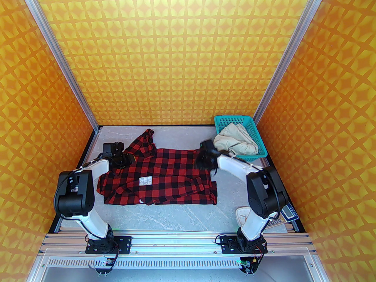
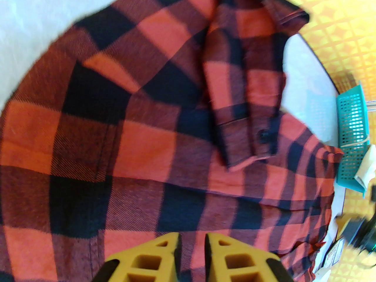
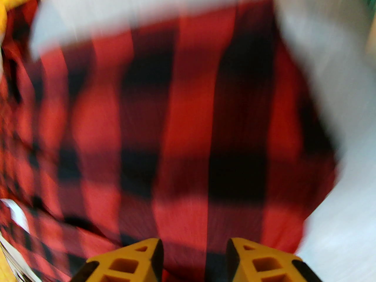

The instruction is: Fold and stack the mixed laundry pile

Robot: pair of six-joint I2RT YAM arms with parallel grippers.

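Observation:
The red-and-black checked shirt (image 1: 164, 172) lies spread across the table, a white patch (image 1: 145, 181) facing up. My left gripper (image 1: 123, 157) sits at the shirt's left end near the collar. In the left wrist view its yellow fingers (image 2: 192, 239) stand nearly together, with checked cloth (image 2: 141, 128) in the narrow gap. My right gripper (image 1: 204, 159) hovers over the shirt's far right corner. The blurred right wrist view shows it (image 3: 194, 247) open above the fabric (image 3: 191, 113). The cream trousers (image 1: 235, 144) lie bunched in the basket.
A teal mesh basket (image 1: 260, 141) stands at the back right corner and appears at the edge of the left wrist view (image 2: 351, 119). A white round dial (image 1: 242, 214) and a small scale (image 1: 286, 213) sit by the right arm's base. Patterned walls enclose three sides.

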